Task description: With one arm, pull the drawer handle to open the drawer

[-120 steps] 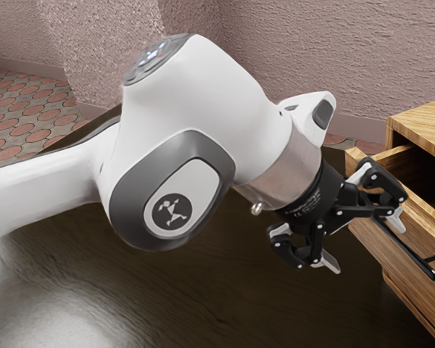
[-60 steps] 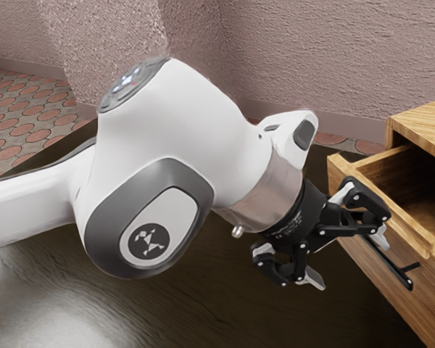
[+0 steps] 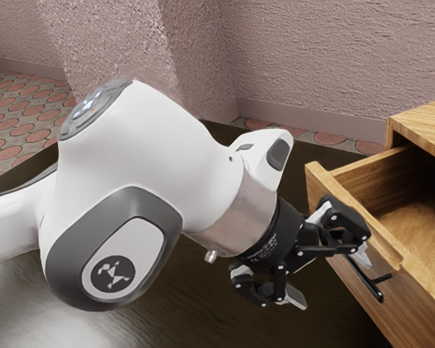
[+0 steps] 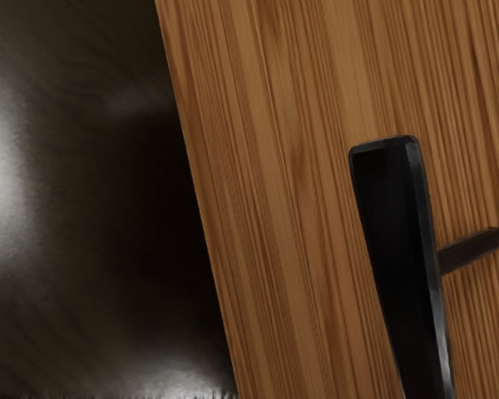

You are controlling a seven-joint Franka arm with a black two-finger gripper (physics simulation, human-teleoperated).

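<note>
A wooden drawer point(image 3: 332, 194) stands pulled partly out of a wooden cabinet point(image 3: 420, 125) at the exterior view's right, and its inside shows bare. A black bar handle point(image 3: 370, 277) sticks out from the drawer's front. My black gripper point(image 3: 330, 278) is open at that front. Its upper finger point(image 3: 359, 251) rests against the handle, and the lower finger point(image 3: 293, 296) hangs free to the left of the drawer. In the wrist view the drawer front point(image 4: 299, 166) is close up, with the handle point(image 4: 399, 266) standing off it on a short post.
The cabinet stands on a dark glossy table point(image 3: 167, 319). My bulky white arm point(image 3: 130, 210) covers the exterior view's left and middle. A speckled pink wall point(image 3: 312, 51) and a tiled floor point(image 3: 22, 101) lie behind.
The drawer has slid further out toward the exterior view's left. My gripper has moved left and down along with the handle, and my arm has drawn back.
</note>
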